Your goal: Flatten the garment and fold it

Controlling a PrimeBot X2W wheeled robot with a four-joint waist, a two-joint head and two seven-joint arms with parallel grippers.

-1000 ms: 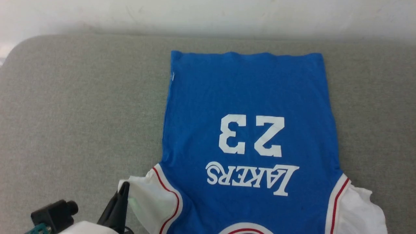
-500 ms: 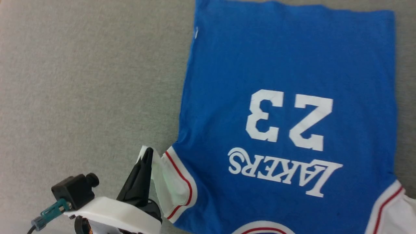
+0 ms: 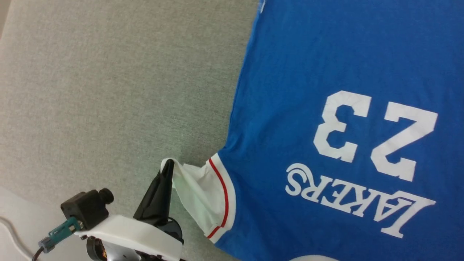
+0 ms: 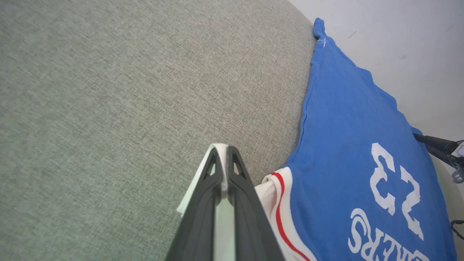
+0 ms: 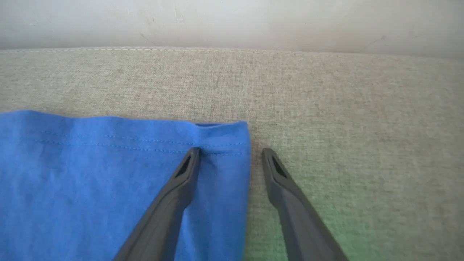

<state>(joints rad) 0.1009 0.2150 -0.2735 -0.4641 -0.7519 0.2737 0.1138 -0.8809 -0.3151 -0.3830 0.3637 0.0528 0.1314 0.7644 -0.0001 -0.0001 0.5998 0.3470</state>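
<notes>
Nearest in the head view, the left gripper (image 3: 168, 164) shows two long, dark, matte fingers rising from a smooth white wrist housing (image 3: 134, 235), with a small black camera block (image 3: 85, 208) beside it. Its jaws are pressed together on the edge of the white short sleeve (image 3: 197, 188). In the left wrist view a thin strip of white cloth shows pinched between the fingertips (image 4: 222, 152). The sleeve tapers in soft creases toward those tips, and a narrow red stripe marks its armhole seam. Beyond it the garment (image 3: 308, 90), a royal-blue jersey T-shirt, lies spread print-up on a grey-green cushion of coarse woven upholstery (image 3: 108, 90). Its white "23" and "LAKERS" lettering reads upside down, and its hem is the far end. The blue body is largely smooth, with faint puckers near the armhole. At the far hem corner, the right wrist view shows a double row of stitching. There the right gripper (image 5: 231, 152) has its jaws apart astride the garment's side edge, one finger over blue cloth (image 5: 90, 174) and the other over bare cushion (image 5: 344, 108). Whether they touch cannot be told. Farthest is a pale, faintly scuffed wall (image 5: 232, 18).
</notes>
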